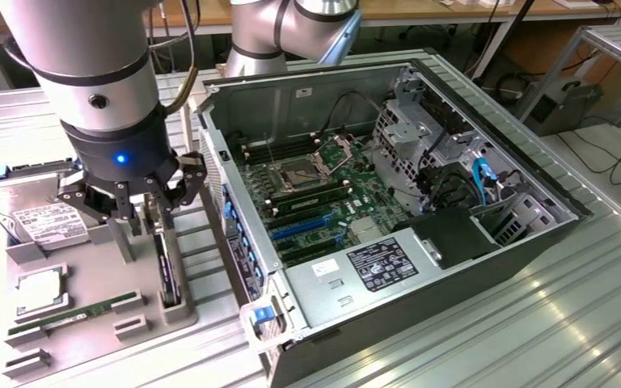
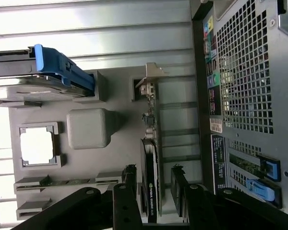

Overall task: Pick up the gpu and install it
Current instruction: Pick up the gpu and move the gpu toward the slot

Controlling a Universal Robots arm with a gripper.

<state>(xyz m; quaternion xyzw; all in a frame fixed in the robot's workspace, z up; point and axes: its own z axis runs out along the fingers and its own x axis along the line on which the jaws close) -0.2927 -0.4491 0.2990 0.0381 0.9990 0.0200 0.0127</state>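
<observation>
Gripper (image 2: 153, 170) open, straddling gpu (image 2: 151, 151) | gpu on edge in grey tray (image 2: 116, 158), beside computer case (image 2: 240, 86)

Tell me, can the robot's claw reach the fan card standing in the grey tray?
Probably yes. The gripper hangs right over the gpu, open, with a finger on each side of the card's edge. Nothing sits between them, and the computer case beside the tray looks clear of the fingers.

gpu (image 2: 150, 182) flanks clear (narrowly), case (image 2: 240, 72) close beside
</observation>
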